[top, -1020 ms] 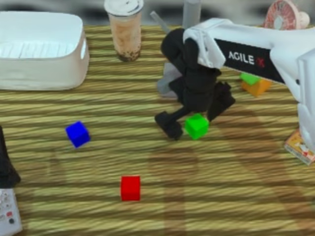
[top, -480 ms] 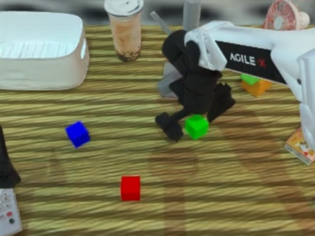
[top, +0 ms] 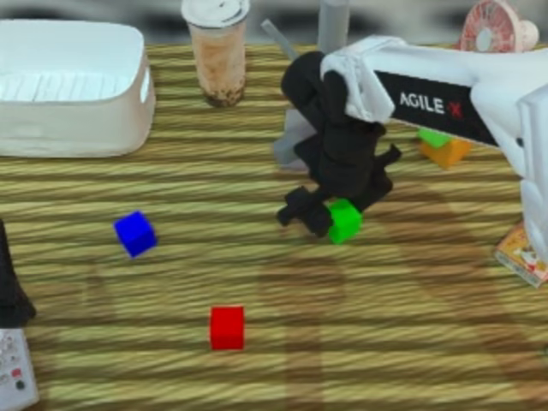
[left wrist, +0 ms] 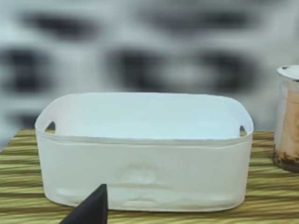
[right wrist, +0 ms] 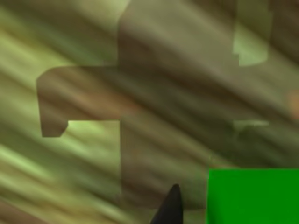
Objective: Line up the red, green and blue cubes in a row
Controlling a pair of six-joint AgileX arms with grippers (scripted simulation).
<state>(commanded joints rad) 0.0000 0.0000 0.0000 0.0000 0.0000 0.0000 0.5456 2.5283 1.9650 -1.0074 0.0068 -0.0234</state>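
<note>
The right gripper (top: 336,216) hangs just right of the middle of the top view, its jaws pinching the green cube (top: 345,220) from either side, one dark finger on the cube's left and the other above and behind it. In the right wrist view the green cube (right wrist: 252,196) fills the lower right corner, with a dark fingertip (right wrist: 169,207) just beside it over the striped surface (right wrist: 84,56).

The red cube (top: 227,328) sits on the surface (top: 411,325) well below and to the left of the green one, in the lower middle of the frame. The blue cube (top: 135,234) lies in the left half, turned at an angle, well apart from both others.

Behind the right arm, at upper right, an orange block (top: 446,152) carries a light-green block (top: 434,136) on top. A coffee cup (top: 217,51) stands at upper middle, and a white bin (top: 73,86) fills the upper left corner; the left wrist view faces this white bin (left wrist: 140,154) with the cup (left wrist: 287,121) at the frame's right edge.

The left gripper (top: 10,287) is parked at the left edge of the top view; whether its jaws are spread cannot be told.
</note>
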